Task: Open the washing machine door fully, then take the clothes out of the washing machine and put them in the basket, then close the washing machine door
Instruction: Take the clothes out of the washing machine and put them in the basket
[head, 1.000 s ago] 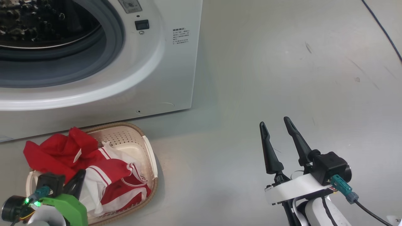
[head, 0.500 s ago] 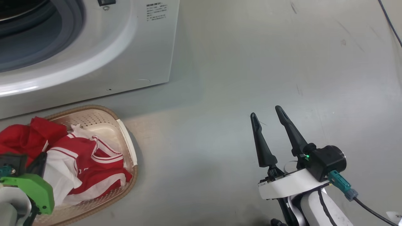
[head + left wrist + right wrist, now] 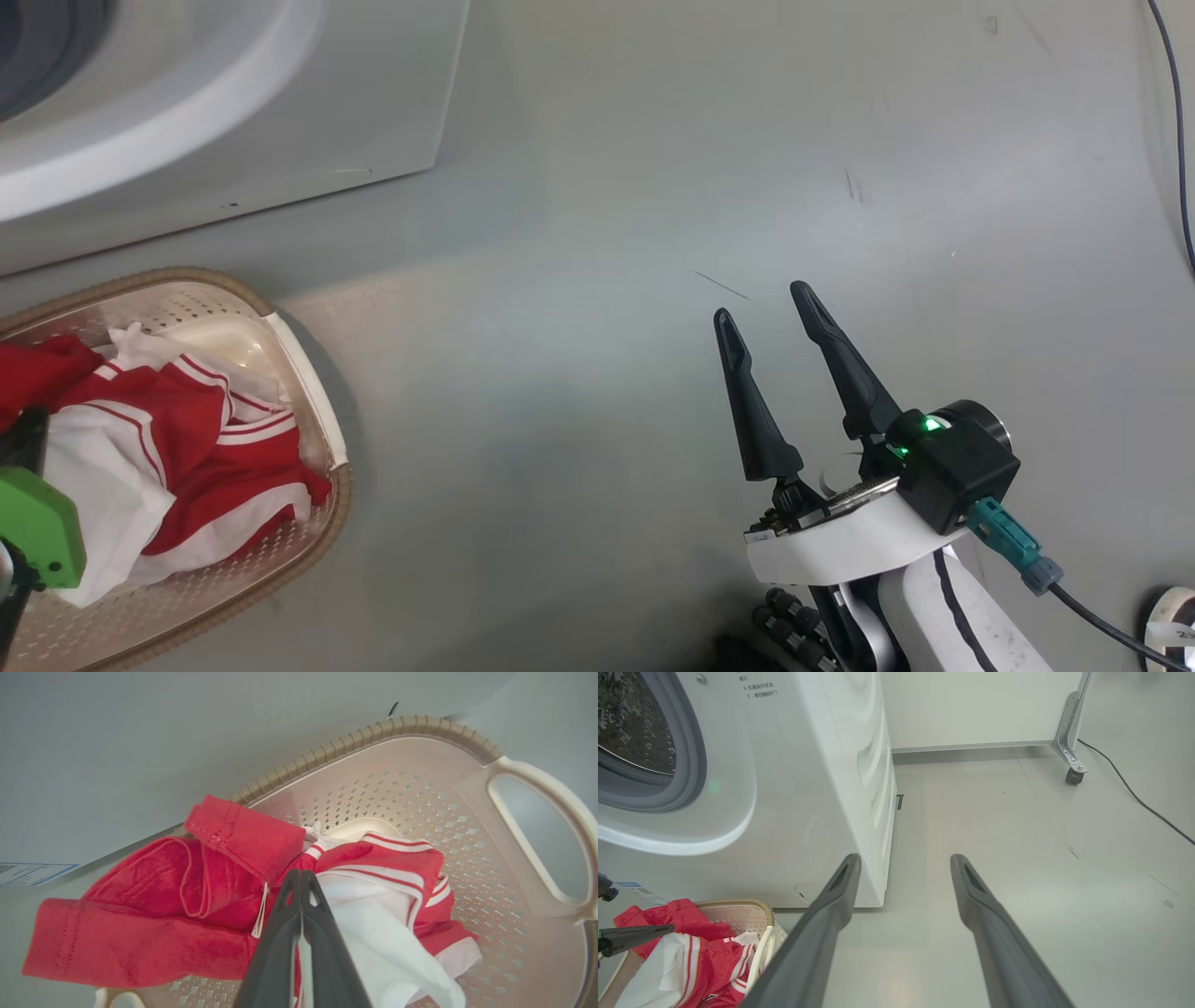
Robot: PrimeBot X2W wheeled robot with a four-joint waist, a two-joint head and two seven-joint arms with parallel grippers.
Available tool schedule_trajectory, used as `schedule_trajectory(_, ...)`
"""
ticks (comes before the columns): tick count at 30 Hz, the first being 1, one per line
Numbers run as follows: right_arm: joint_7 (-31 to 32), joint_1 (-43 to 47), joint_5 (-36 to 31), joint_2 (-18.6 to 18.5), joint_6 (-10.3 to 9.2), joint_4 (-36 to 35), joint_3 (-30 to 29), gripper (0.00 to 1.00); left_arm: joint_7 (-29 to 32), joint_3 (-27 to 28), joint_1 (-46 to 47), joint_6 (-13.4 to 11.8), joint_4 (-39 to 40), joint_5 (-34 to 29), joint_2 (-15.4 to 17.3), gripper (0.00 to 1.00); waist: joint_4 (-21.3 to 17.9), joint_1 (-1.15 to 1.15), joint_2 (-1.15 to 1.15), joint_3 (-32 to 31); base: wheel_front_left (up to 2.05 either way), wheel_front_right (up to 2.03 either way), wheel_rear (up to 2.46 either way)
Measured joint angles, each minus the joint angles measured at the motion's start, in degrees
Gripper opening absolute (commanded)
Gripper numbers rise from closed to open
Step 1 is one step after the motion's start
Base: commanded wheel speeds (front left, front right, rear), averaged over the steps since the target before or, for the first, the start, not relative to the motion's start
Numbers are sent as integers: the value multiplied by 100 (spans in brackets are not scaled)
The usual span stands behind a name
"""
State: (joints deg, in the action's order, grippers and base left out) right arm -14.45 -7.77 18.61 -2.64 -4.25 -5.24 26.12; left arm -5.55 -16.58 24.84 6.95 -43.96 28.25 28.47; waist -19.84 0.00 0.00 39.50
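Note:
The cream basket (image 3: 187,276) stands on the floor in front of the white washing machine (image 3: 327,103), and the red and white clothes (image 3: 187,439) lie heaped in it. In the left wrist view my left gripper (image 3: 301,873) hangs just above the clothes (image 3: 187,896), its fingers pressed shut with nothing between them. One red piece drapes over the basket rim (image 3: 373,730). My right gripper (image 3: 762,303) is open over bare floor to the right of the basket. The right wrist view shows the steel drum (image 3: 626,723) behind the grey ring (image 3: 686,765). The washing machine door is out of view.
A dark cable (image 3: 1178,140) runs along the floor at the far right. Behind the machine stands a white panel on a metal leg with a caster (image 3: 1071,765). Grey floor stretches open to the right of the machine and the basket.
The head camera has swung, so the machine and basket slid up and left in view. My left arm now sits at the left edge. Right gripper stays open.

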Motion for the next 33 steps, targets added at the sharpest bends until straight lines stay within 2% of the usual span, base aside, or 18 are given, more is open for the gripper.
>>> schedule_trajectory(7,0,-57,0,3,-55,-46,29,100,-15,-31,199,0,-238,-2,44,0,-77,0,0,273,0,0,0)
schedule_trajectory(13,0,-177,0,5,-116,-31,63,100,-82,-137,291,1,-482,-3,-76,0,-85,0,0,339,0,0,0)
schedule_trajectory(14,0,-193,0,4,-132,-22,66,100,-126,-156,309,2,-514,-3,-111,15,-75,1,0,322,0,0,0)
schedule_trajectory(15,0,-220,0,4,-141,-16,70,100,-168,-165,323,23,-545,-3,-133,45,-66,0,0,303,0,0,0)
schedule_trajectory(16,0,-248,0,4,-144,-12,73,100,-187,-168,337,33,-579,-3,-146,100,-57,0,0,281,0,0,0)
schedule_trajectory(33,0,-398,53,1,-153,322,-73,100,-700,-454,361,41,-966,-2,-660,100,146,0,0,-530,0,0,0)
